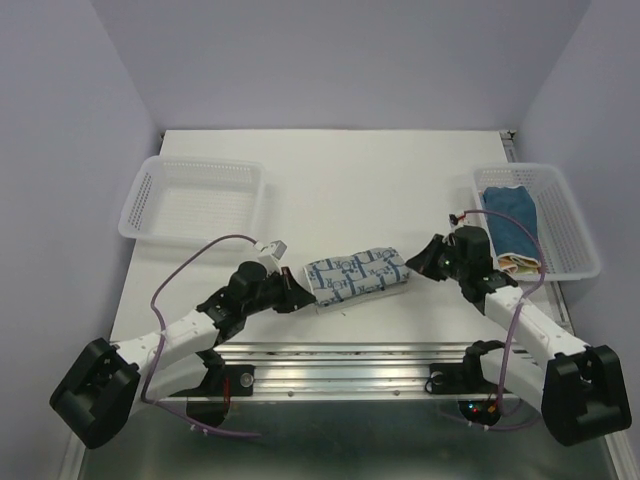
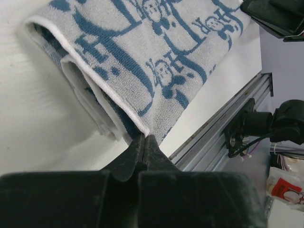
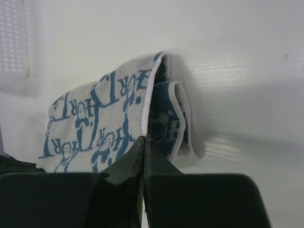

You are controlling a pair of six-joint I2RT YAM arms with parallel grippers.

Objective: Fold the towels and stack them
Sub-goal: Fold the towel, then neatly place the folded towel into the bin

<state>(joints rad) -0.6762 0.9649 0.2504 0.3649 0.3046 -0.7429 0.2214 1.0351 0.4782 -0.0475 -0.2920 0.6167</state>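
Fingers [image 2: 134,154] of the left gripper [image 1: 299,278] and right gripper [image 1: 420,262] are pressed together at opposite ends of the folded white-and-blue towel [image 1: 357,273] on the table [image 1: 330,190], likely to fold it there; whether any hem is caught is unclear.

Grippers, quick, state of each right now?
Left gripper: shut at the blue-patterned towel edge, grip unclear.
Right gripper: shut at its other end, grip unclear.

The centre towel [image 1: 357,278] was white with blue printed figures; the far-right towel [image 1: 508,212] plain dark blue; its basket [image 1: 565,218] white.
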